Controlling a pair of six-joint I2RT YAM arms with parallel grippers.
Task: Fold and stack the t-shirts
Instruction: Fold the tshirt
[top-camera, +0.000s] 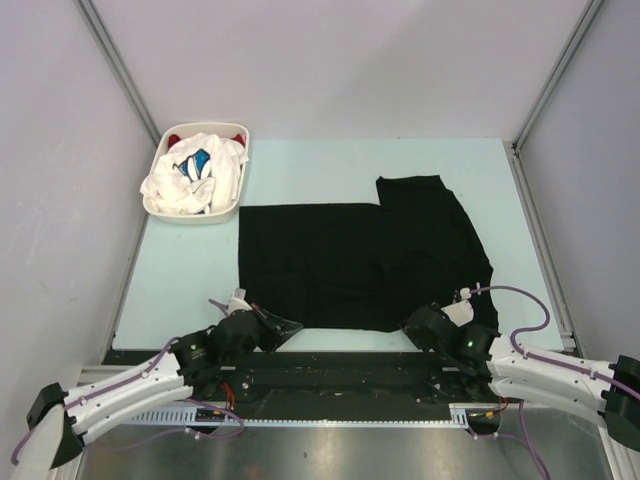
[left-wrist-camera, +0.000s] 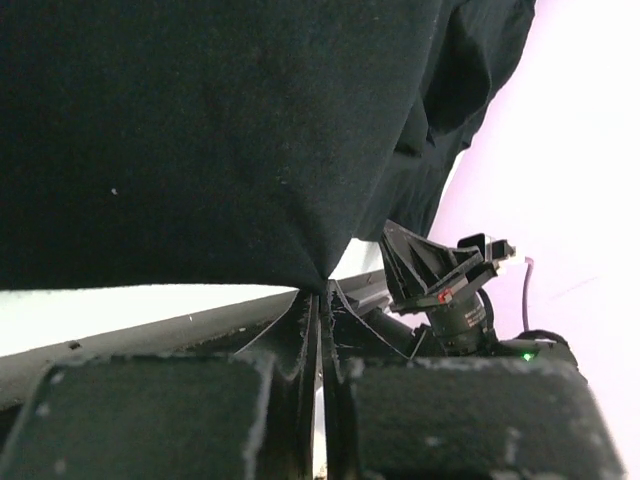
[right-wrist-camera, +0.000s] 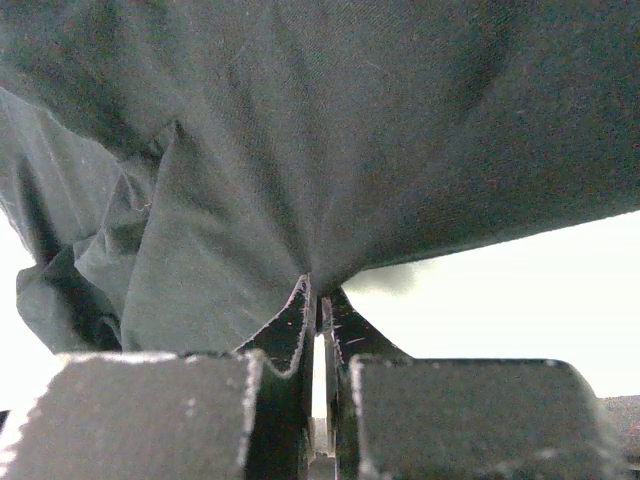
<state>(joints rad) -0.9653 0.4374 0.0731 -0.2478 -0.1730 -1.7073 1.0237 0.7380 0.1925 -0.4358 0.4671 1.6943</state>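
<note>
A large black t-shirt (top-camera: 360, 260) lies spread on the pale table, one sleeve pointing to the back. My left gripper (top-camera: 283, 327) is shut on its near left corner; in the left wrist view the cloth (left-wrist-camera: 220, 140) is drawn to a point between the closed tips (left-wrist-camera: 325, 295). My right gripper (top-camera: 412, 325) is shut on the near right hem; in the right wrist view the cloth (right-wrist-camera: 330, 130) bunches into the closed tips (right-wrist-camera: 320, 290). A white t-shirt with blue print (top-camera: 195, 170) and a red one (top-camera: 178, 134) lie crumpled in the basket.
A white oval plastic basket (top-camera: 193, 213) stands at the back left of the table (top-camera: 180, 280). The black front rail (top-camera: 340, 372) runs along the near edge between the arm bases. Grey walls close in both sides and the back.
</note>
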